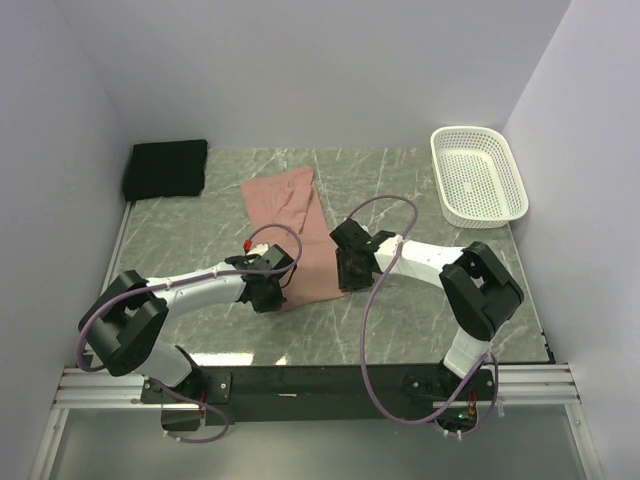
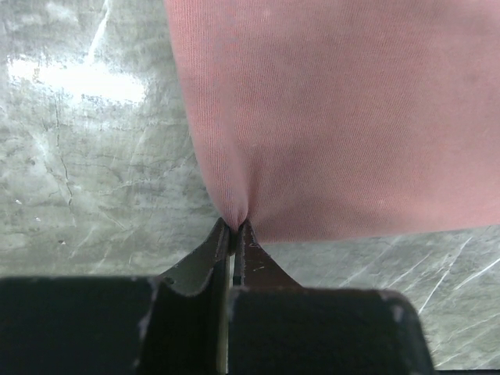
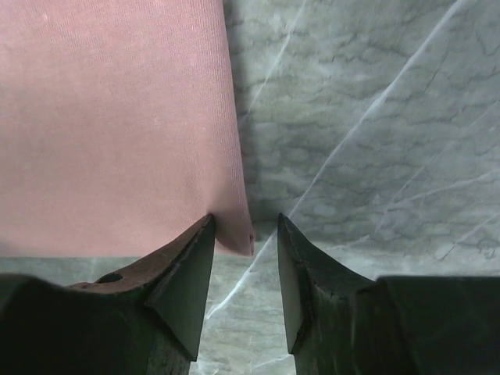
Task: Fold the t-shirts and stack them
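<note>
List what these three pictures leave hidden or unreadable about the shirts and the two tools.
1. Near corners of the pink t-shirt: top view, covered by the left tool and right tool.
2. Its far end: both wrist views, cut off by the top edge.
3. Fold layers of the black t-shirt: top view, too dark and small; outside both wrist views.
4. Whether the open right tool touches the cloth: right wrist view, unclear.

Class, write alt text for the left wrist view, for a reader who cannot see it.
The left gripper, its two dark fingers shut together, pinches the near edge of a pink t-shirt, puckering the cloth at the grip. The shirt fills the upper right of the view, spread over a grey marbled table.
</note>
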Tool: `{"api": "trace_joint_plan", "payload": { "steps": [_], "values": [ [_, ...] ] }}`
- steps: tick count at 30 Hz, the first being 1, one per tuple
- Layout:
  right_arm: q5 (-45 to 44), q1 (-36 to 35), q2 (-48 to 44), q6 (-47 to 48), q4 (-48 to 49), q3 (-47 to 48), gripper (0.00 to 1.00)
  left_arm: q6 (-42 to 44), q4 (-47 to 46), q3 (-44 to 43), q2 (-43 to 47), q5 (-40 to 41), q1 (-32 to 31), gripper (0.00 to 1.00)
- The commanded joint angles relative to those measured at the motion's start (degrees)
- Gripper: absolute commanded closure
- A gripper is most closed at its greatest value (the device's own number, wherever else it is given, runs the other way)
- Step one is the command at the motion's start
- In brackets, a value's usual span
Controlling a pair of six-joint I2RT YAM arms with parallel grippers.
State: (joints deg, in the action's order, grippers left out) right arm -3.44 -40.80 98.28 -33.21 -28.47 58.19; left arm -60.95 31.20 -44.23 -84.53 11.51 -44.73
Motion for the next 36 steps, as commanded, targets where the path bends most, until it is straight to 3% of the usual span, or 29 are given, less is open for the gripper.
{"api": "trace_joint_plan", "payload": {
  "steps": [1, 12, 17, 21, 23, 28, 29, 36],
  "values": [
    [-1.04, -1.21, 1.47, -1.15, -4.05, 1.57, 0.56, 0.22, 5.36, 2.13, -0.02, -1.22, -0.45, 0.99],
    [0.81, -2.71, 5.17, -1.94, -5.9, -0.01, 0.66, 0.57, 5.36, 3.18, 1.12, -1.49, -0.45, 0.99],
    [0.54, -2.71, 4.55, -2.03, -5.72, -1.59, 0.81, 0.74, 5.45, 4.06, 2.35, -1.84, -0.45, 0.99],
    [0.81, -2.97, 2.36, -1.95, -6.07, -3.78, 1.0, -0.22, 6.32, 5.55, 5.07, -2.63, -1.41, 0.99],
    [0.81, -3.15, 1.31, -2.03, -6.51, -4.84, 1.0, -0.66, 7.12, 5.64, 5.87, -2.89, -2.37, 0.99],
    [5.28, -5.6, -5.19, -1.77, -8.61, -10.63, 1.0, -5.57, 12.11, 5.2, 8.68, -5.35, -11.41, 0.99],
    [5.81, -6.39, -6.77, -1.86, -10.71, -11.69, 1.0, -7.93, 13.35, 4.68, 9.12, -5.7, -15.52, 0.99],
    [11.51, -14.04, -30.49, -6.59, -26.45, -18.38, 1.0, -21.48, 26.18, -0.41, 16.76, -8.78, -33.74, 0.99]
  ]
}}
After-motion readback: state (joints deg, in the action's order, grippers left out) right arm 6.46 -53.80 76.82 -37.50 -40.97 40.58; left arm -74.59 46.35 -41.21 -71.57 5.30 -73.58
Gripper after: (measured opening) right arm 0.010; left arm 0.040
